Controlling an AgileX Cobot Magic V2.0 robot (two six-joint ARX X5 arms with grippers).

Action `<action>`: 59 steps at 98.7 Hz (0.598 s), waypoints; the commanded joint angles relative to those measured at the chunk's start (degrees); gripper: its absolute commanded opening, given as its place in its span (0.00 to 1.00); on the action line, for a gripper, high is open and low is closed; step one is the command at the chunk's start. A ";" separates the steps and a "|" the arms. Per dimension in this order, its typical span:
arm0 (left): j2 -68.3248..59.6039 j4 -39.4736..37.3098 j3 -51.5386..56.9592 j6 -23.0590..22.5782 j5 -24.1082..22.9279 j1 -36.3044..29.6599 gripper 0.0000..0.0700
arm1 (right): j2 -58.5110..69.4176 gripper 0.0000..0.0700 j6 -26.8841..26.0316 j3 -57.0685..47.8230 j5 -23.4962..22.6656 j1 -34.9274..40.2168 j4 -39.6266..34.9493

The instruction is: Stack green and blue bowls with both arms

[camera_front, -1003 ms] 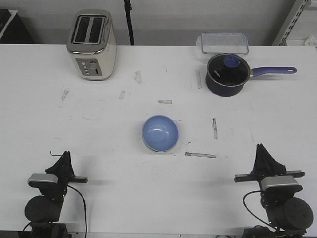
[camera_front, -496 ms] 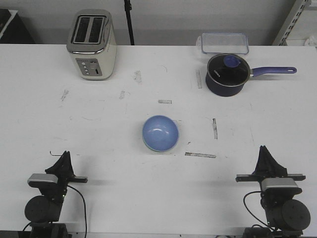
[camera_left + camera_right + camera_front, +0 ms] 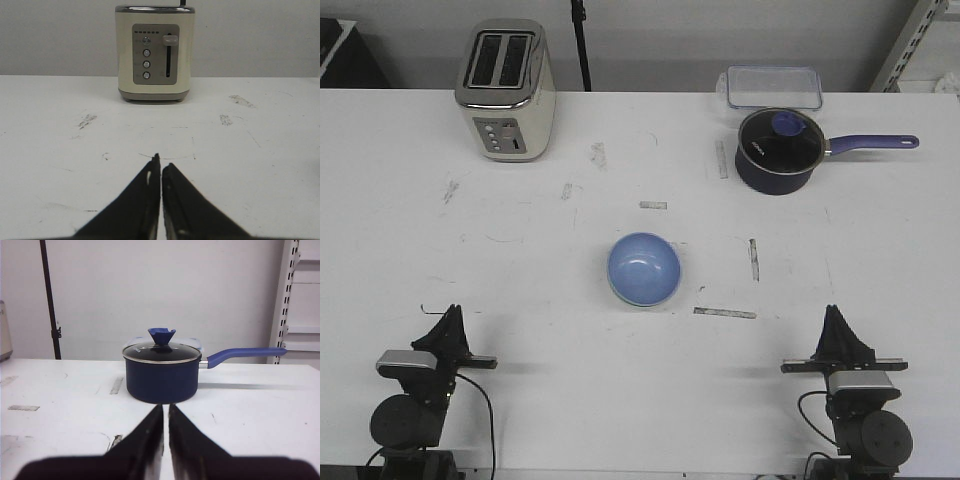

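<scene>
We see the blue bowl (image 3: 644,268) near the middle of the white tabletop (image 3: 820,250), sitting upright with its mouth facing up. A thin pale green rim shows along its lower edge, so the green bowl (image 3: 632,301) lies nested beneath it. Being round, the pair has no long axis and points only upward.

From the bowls, the cream toaster (image 3: 506,90) stands at about 11 o'clock, well apart, close to the far edge. The navy saucepan (image 3: 778,150) sits at about 1 o'clock, its lid on and its purple handle (image 3: 872,143) reaching toward 3 o'clock. A clear plastic container (image 3: 773,86) lies just behind it at the far edge.

The left gripper (image 3: 450,318) rests at about 8 o'clock from the bowls, by the near edge. Its jaws are closed, the tips meeting, as the left wrist view (image 3: 161,167) shows, aimed at the toaster (image 3: 154,52). The right gripper (image 3: 834,318) is moving at about 4 o'clock, also by the near edge. In the right wrist view (image 3: 165,410) its jaws are pressed together and hold nothing, facing the saucepan (image 3: 161,371).

Bare tabletop rings the bowls on every side, marked only by scuffs and strips of tape. Both grippers are well apart from them.
</scene>
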State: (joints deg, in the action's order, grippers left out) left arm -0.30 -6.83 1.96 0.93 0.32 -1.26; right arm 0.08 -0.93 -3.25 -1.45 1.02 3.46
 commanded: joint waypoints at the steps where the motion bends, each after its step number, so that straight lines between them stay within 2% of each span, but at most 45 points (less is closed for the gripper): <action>1: 0.11 -0.76 -1.27 -0.46 0.07 0.07 0.00 | 0.00 0.01 -1.22 1.11 0.17 -0.26 0.81; 23: 0.11 -0.74 -1.27 -0.46 0.07 0.07 0.00 | 0.00 0.01 -1.20 2.56 -0.07 -0.63 -4.07; 59: 0.11 -0.74 -1.27 -0.46 0.04 0.07 0.00 | 0.00 0.01 -1.22 2.56 -0.09 -0.66 -1.90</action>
State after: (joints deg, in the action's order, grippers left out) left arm -0.30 -6.83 1.96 0.93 0.32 -1.26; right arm 0.08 -1.54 -0.82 -1.48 0.36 0.73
